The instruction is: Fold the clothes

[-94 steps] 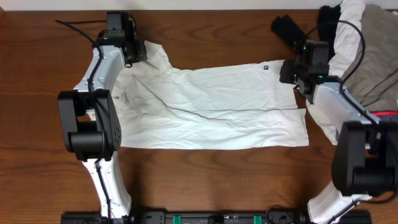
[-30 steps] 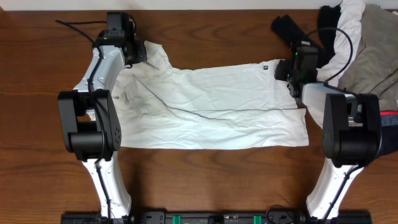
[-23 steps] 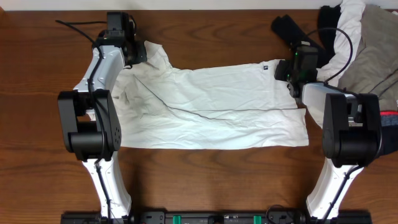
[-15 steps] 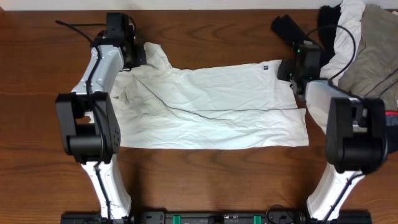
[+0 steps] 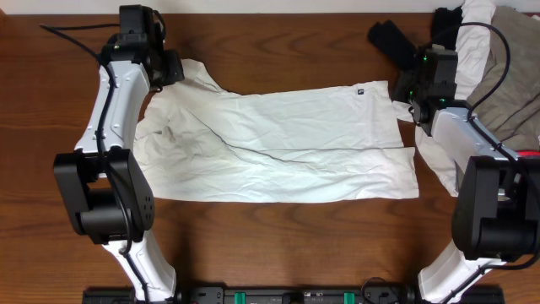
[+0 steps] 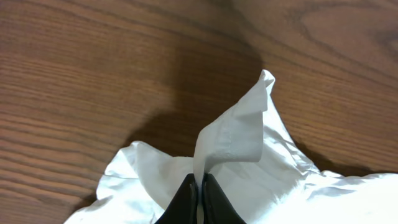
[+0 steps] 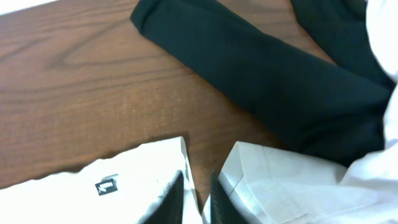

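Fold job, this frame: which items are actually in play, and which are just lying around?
In play:
- white shirt, spread flat
- left hand, shut on one shirt corner
- right hand, slightly open by the opposite corner

Lying about (not being handled):
- black garment
- grey-khaki garment
- second white garment

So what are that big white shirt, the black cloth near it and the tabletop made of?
White shirt: thin cotton by the look, matte, finely creased. Black cloth: soft matte fabric, fibre unclear, lying limp. Tabletop: wood or wood-look laminate, brown grain, slight sheen.
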